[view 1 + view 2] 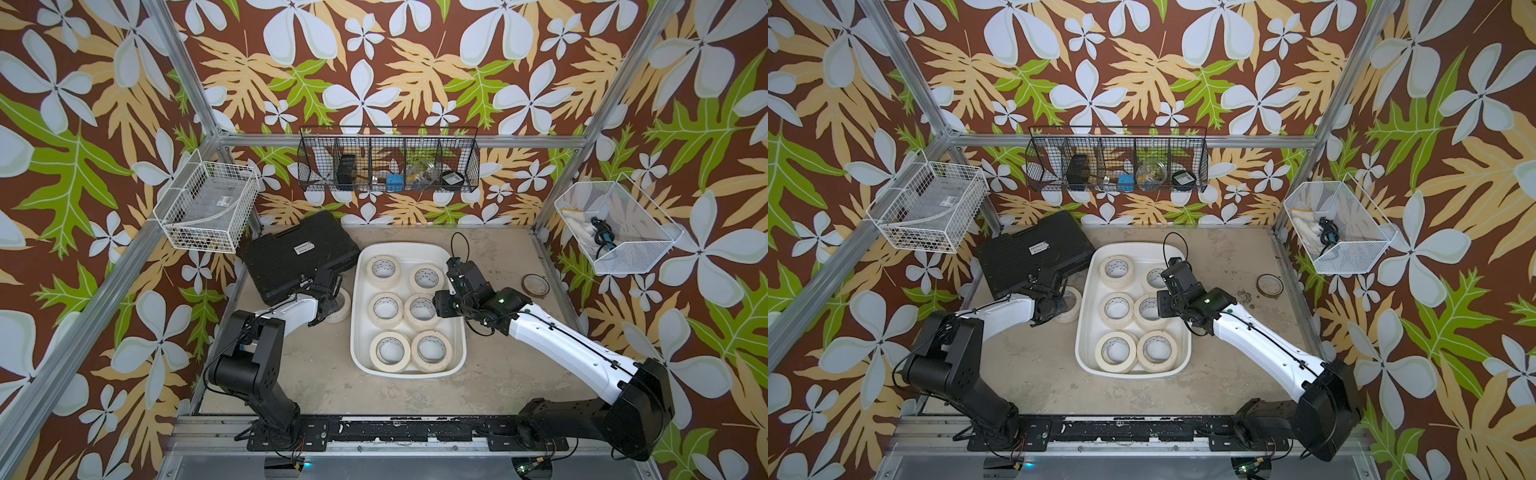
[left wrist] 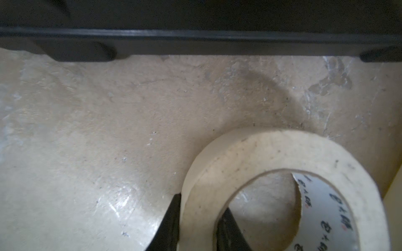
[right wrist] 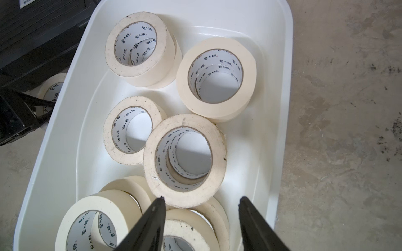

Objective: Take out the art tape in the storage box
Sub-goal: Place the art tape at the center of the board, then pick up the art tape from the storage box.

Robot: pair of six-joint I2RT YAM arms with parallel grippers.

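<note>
Art tape point(image 3: 182, 80): cream rolls with white printed cores, lying flat in six spots inside the storage box point(image 1: 360, 332), at the centre of both top views. The right wrist view shows several stacked two deep.
Loose roll point(image 2: 272, 150): outside the box, just left of it in both top views.
Handling: probably light, stiff through the card core, papery enough not to slip, and hardly fragile. Stacked rolls may cling together or slide.
Where to hold: across the ring wall, one finger in the core and one outside.
Left gripper point(image 2: 199, 221): clamped on that wall of the loose roll, low over the desk point(image 1: 316, 374). I cannot tell whether the roll rests on the desk.
Right gripper point(image 3: 201, 201): about half spread, empty, above the rolls on the box's right side.
Surface: flat, beige, scuffed desk.
Room: black hard case point(image 1: 299, 253) to the upper left of the box, thin brown ring point(image 1: 535, 286) at right, wire baskets point(image 1: 388, 166) on floral walls.
</note>
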